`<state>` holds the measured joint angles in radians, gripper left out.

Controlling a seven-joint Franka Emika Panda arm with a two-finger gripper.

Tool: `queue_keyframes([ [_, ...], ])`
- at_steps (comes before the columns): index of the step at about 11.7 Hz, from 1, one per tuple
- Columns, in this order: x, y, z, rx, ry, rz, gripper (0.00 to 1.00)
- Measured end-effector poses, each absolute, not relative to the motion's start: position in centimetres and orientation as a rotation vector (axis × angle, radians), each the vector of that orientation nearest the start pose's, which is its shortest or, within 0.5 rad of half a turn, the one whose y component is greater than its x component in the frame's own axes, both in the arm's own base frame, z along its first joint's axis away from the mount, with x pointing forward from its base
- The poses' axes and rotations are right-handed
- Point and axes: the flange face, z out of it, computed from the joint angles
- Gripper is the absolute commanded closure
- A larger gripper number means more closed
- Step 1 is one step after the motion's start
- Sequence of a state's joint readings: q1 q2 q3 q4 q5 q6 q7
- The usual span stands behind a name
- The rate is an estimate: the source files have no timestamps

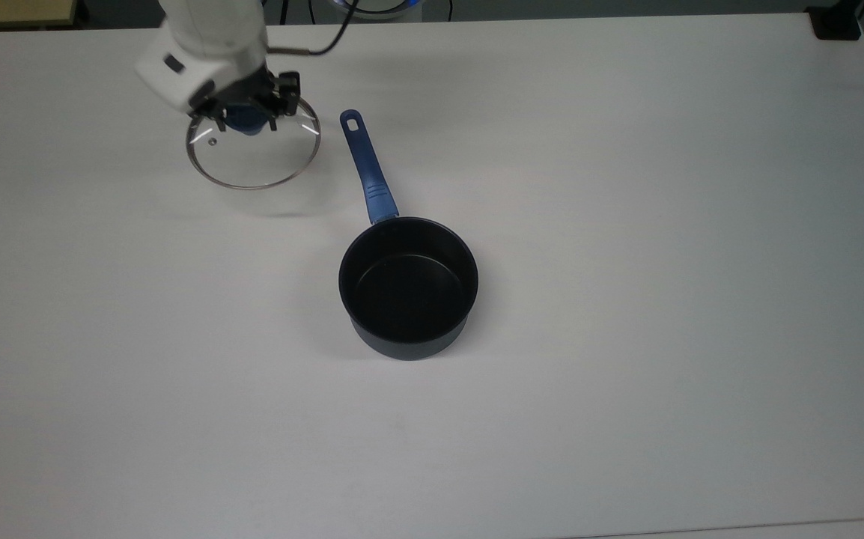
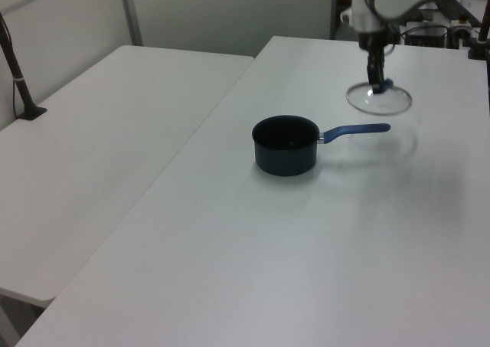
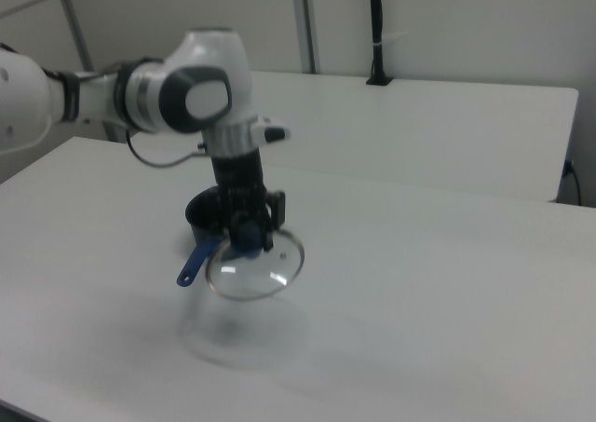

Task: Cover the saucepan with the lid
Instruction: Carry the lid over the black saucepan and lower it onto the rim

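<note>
Top view: the white arm reaches in from the upper left, its gripper (image 1: pixel 246 112) clamped on the blue knob of the lid (image 1: pixel 252 153), which sits left of the saucepan (image 1: pixel 408 284) handle.

Left view: the arm points straight down at the far right. The gripper (image 2: pixel 377 83) holds the lid (image 2: pixel 379 99) tilted, clear of the white table (image 2: pixel 306 247), beyond the saucepan (image 2: pixel 285 144).

Right view: the bent arm hangs vertical, the gripper (image 3: pixel 250 240) pinching the knob; the lid (image 3: pixel 256 268) hangs tilted above its shadow, before the saucepan (image 3: pixel 207 215).
</note>
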<state>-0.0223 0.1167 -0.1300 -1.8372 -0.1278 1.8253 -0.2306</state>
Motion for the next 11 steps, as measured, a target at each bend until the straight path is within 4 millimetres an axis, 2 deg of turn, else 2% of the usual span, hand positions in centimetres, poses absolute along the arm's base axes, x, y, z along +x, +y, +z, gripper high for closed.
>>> queue_keyframes([
  [2,58.9,-8.6,50.4,-3.221,-0.169,0.114,0.86],
  [3,60.3,-6.9,52.1,-3.213,-0.119,0.043,0.86],
  [4,62.0,-5.1,52.7,-3.219,-0.058,-0.001,0.86],
  [5,63.9,-3.2,52.2,-3.226,-0.012,-0.018,0.86],
  [8,68.6,1.9,48.1,-3.242,0.092,-0.034,0.86],
  [11,70.6,5.2,45.8,-3.235,0.174,-0.073,0.88],
])
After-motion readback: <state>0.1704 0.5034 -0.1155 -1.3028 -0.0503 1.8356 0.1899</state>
